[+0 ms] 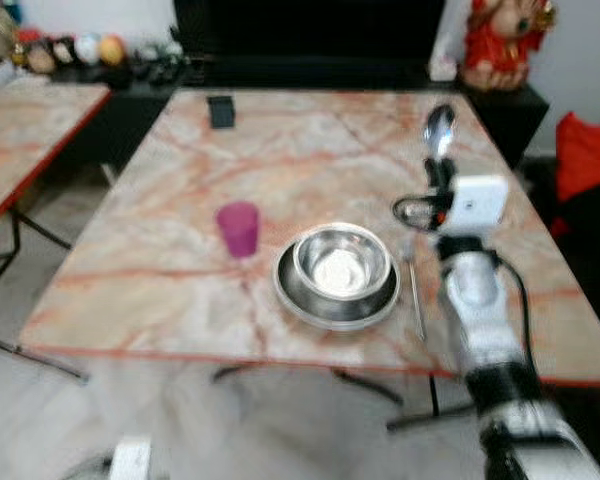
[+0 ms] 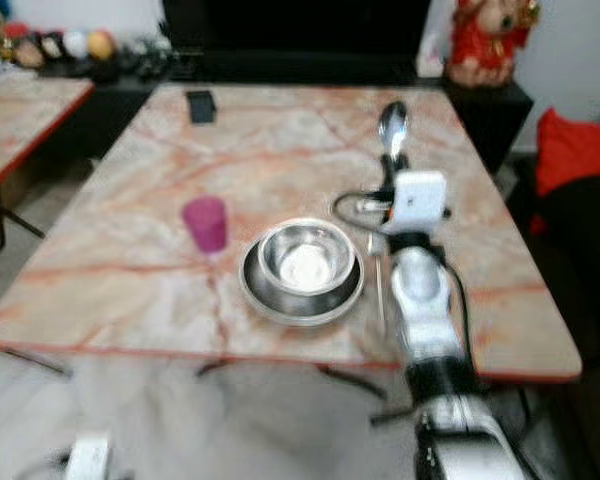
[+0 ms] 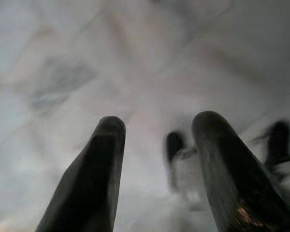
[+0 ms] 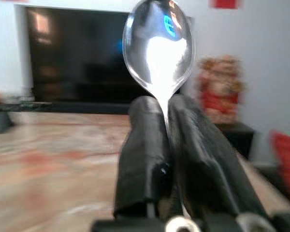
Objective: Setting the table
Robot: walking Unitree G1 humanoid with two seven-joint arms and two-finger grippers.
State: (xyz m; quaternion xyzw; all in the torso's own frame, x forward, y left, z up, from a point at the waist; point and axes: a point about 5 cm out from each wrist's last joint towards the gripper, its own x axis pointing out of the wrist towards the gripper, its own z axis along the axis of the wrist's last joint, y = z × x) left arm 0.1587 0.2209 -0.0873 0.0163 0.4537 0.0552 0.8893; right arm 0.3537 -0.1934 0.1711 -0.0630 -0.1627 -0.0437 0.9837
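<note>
Above the table (image 1: pixel 280 140), right gripper (image 4: pixel 165 108) pinches spoon (image 4: pixel 158 43) bowl-up.

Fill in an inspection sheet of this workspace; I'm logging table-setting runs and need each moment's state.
Surface: marble-pattern table.
Job's things: steel bowl sits in a steel plate; purple cup to its left; thin utensil to its right.
Clutter: dark box at far edge.
Grippers: right gripper pinches a spoon, bowl end out, above the table; left gripper open, hanging over floor.
Cables: black loop at right wrist.
Surroundings: second table, red figurine, dark TV.
</note>
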